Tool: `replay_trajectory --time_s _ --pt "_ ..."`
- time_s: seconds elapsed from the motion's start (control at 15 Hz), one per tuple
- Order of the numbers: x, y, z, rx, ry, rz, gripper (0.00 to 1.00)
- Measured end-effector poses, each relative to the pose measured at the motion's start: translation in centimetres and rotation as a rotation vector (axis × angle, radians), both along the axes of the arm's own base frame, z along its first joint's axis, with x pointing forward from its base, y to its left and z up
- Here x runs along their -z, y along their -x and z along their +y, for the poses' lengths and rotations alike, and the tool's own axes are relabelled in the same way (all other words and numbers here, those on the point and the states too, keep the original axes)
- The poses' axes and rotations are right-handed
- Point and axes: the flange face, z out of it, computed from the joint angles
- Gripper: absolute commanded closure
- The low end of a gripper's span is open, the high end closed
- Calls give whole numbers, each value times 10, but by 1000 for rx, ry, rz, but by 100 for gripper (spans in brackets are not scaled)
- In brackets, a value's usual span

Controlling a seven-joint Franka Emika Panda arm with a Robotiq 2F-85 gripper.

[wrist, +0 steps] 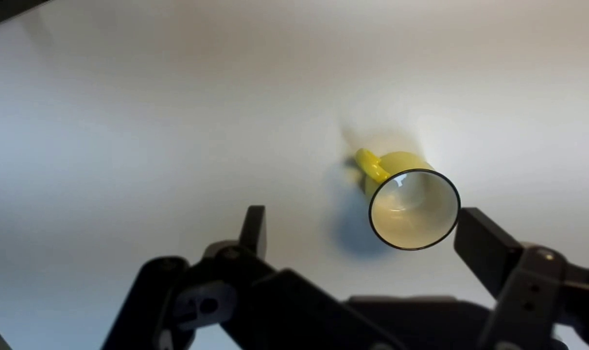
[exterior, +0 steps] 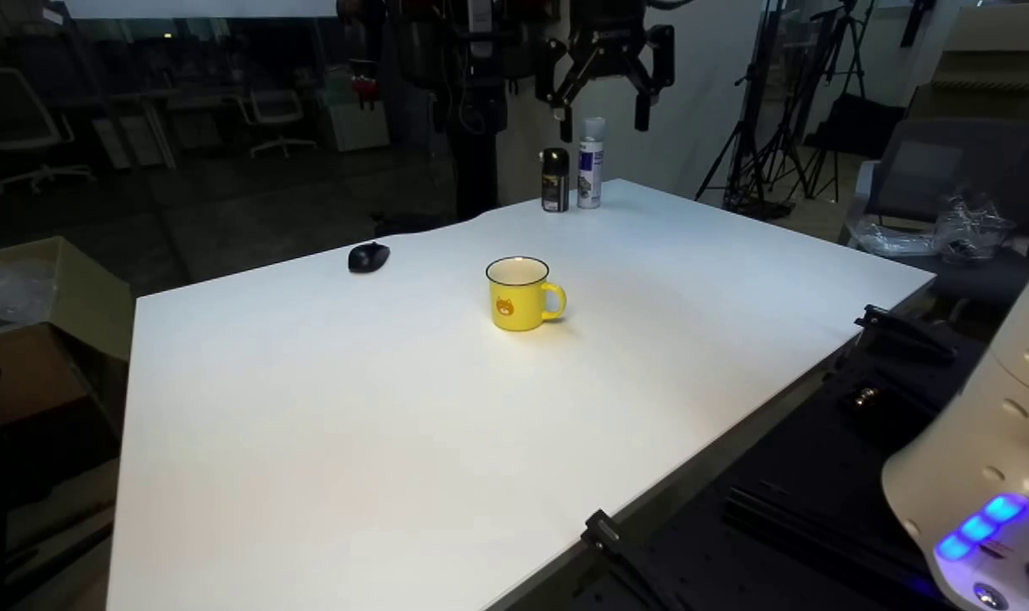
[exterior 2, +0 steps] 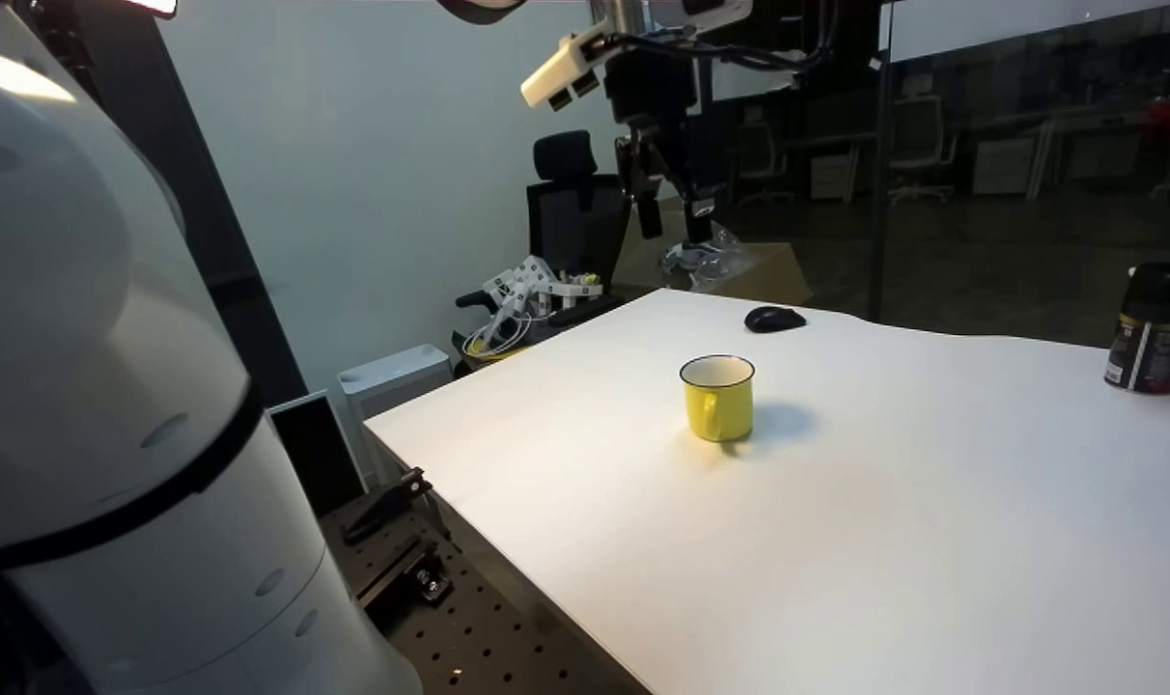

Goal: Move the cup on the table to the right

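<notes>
Fingers [exterior: 643,112] spread wide, released, hanging high above the white tabletop [exterior: 311,441]! Down below stands the yellow mug [exterior: 519,302], upright, well inside the edges; in an exterior view its handle points to picture right and a small orange animal face shows on its side. Over to the wrist view, and we look down into the mug's pale inside, ringed by a dark rim; the rim's outline sits right by the finger at picture right, yet in both exterior views the fingers are well above it. Near a tabletop edge lies a black mouse [exterior: 368,257], well apart from the mug. And up by the far corner in an exterior view stands a dark can [exterior: 555,181], with a taller white spray can [exterior: 590,165] just beside it, its blue-purple label showing.
</notes>
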Motion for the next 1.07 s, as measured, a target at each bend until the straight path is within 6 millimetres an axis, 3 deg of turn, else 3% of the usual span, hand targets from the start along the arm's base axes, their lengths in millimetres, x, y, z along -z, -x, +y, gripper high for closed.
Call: replay_trajectory --time_s 0.33,0.53,0.87,1.07 --pt "2 -1 -2 5 -6 6 0" --pt "17 -15 -17 11 -28 54 0" --pt "66 -68 -57 -15 -62 180 0" --pt "104 -105 -60 -112 -33 295 0"
